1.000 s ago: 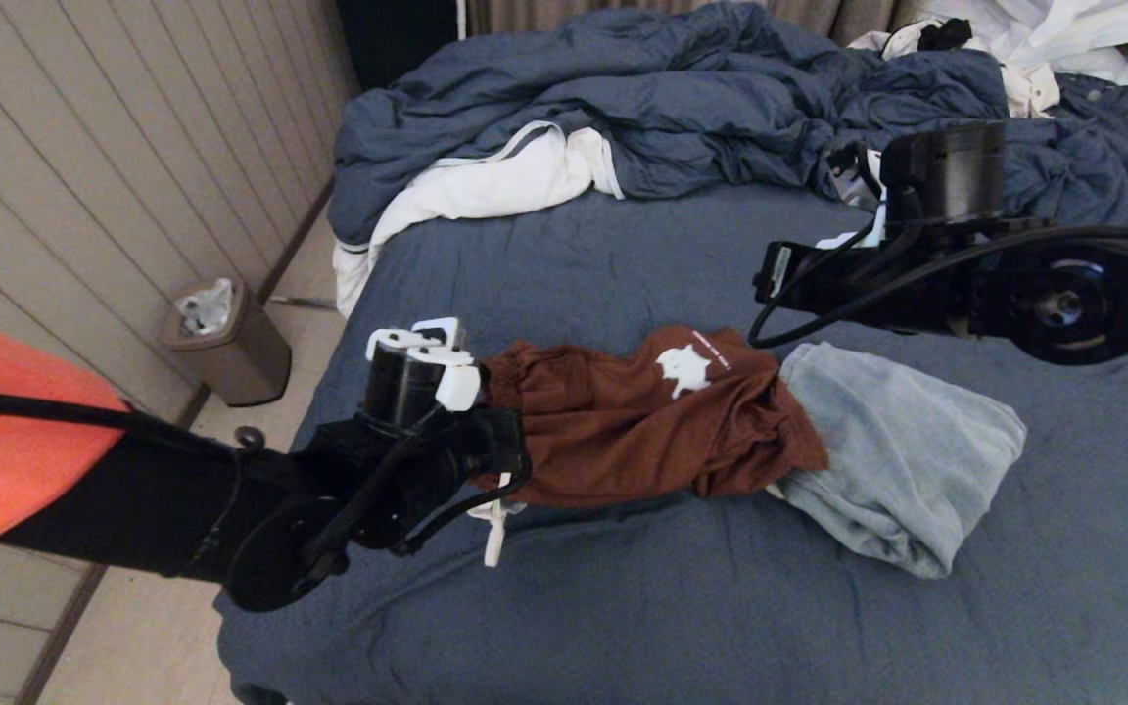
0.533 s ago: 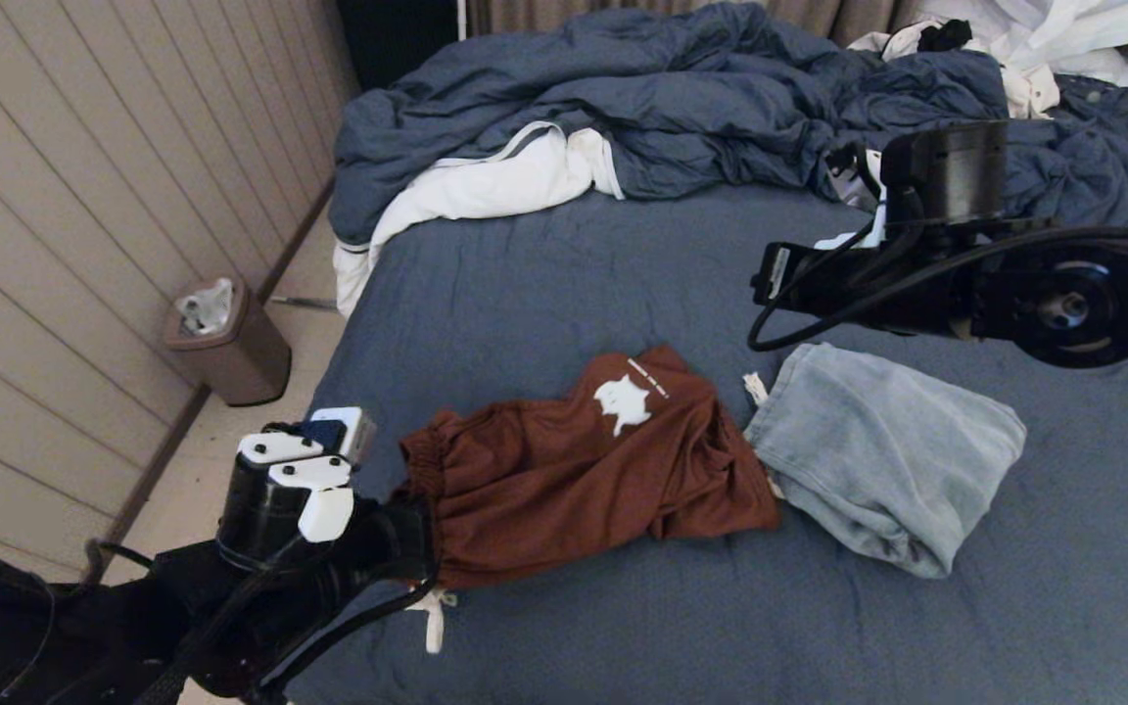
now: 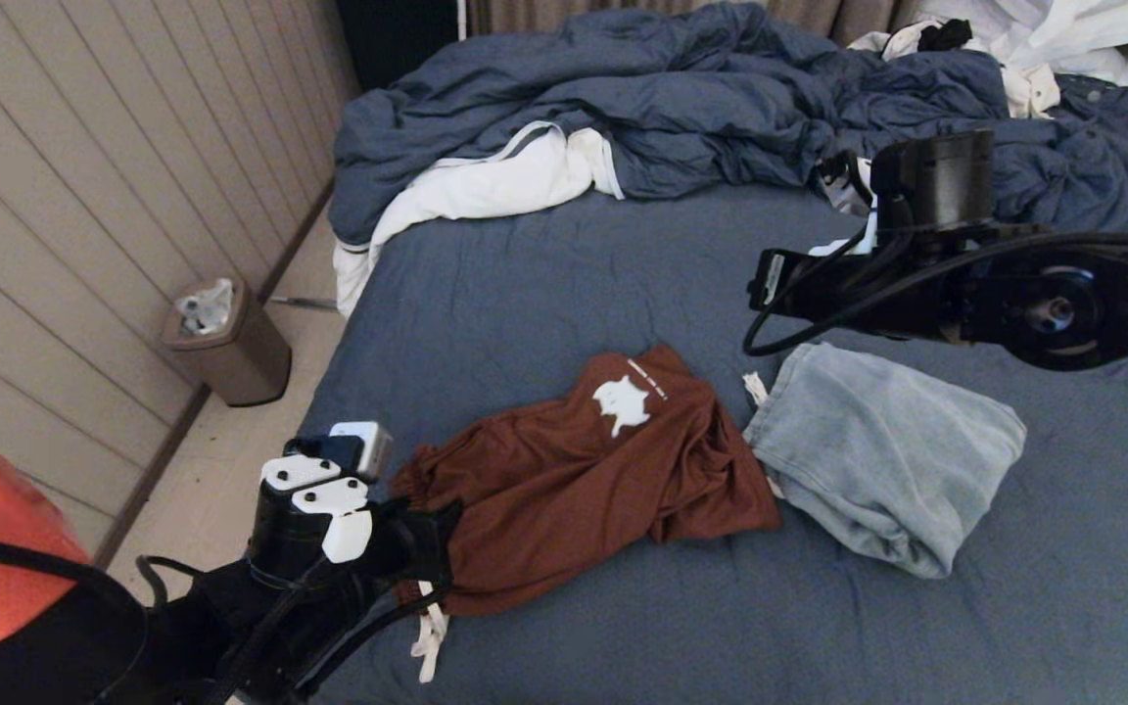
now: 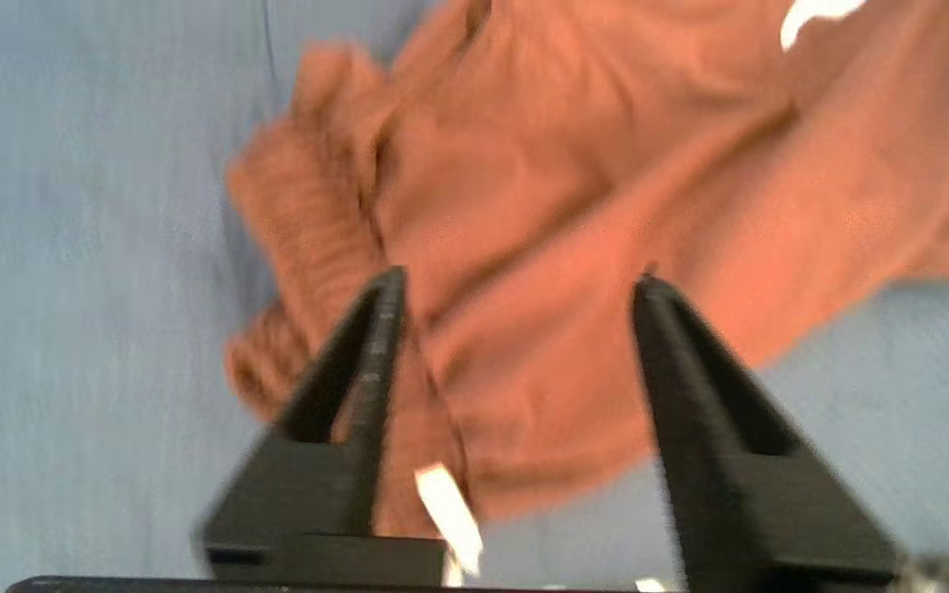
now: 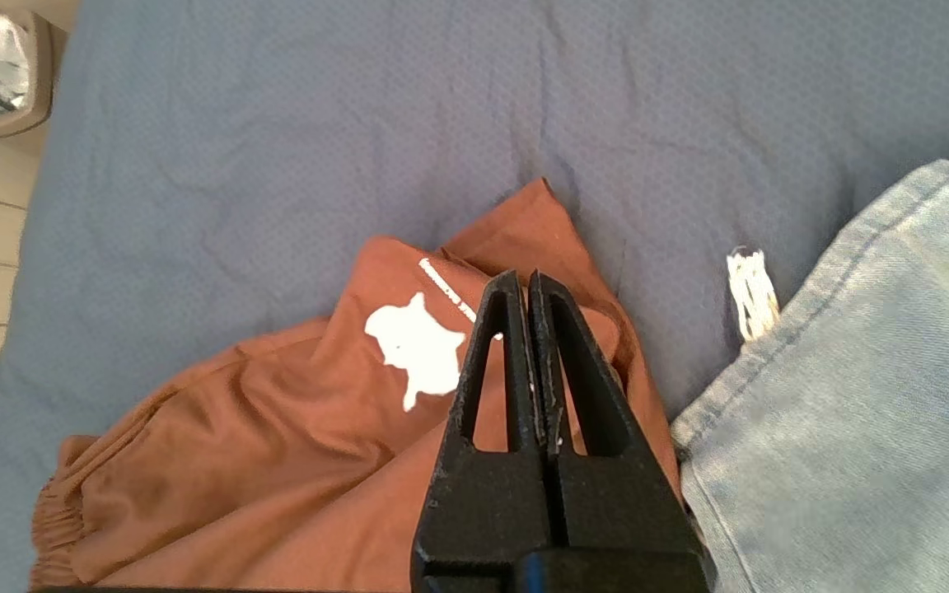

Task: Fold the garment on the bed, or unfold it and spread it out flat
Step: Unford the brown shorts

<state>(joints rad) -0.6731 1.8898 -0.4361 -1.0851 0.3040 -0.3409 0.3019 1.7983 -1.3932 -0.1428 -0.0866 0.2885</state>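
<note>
- The left gripper (image 4: 516,284), clamped on the shorts (image 3: 574,470) a second before, now stood with jaws wide, empty, at the waistband.
- The shorts had been dragged toward the near-left edge of the bed (image 3: 544,284), still touching the jeans (image 3: 887,450), and lay crumpled.
- Right gripper (image 5: 528,284) hovered, jaws closed.
- White logo (image 3: 620,404); no legible writing.
</note>
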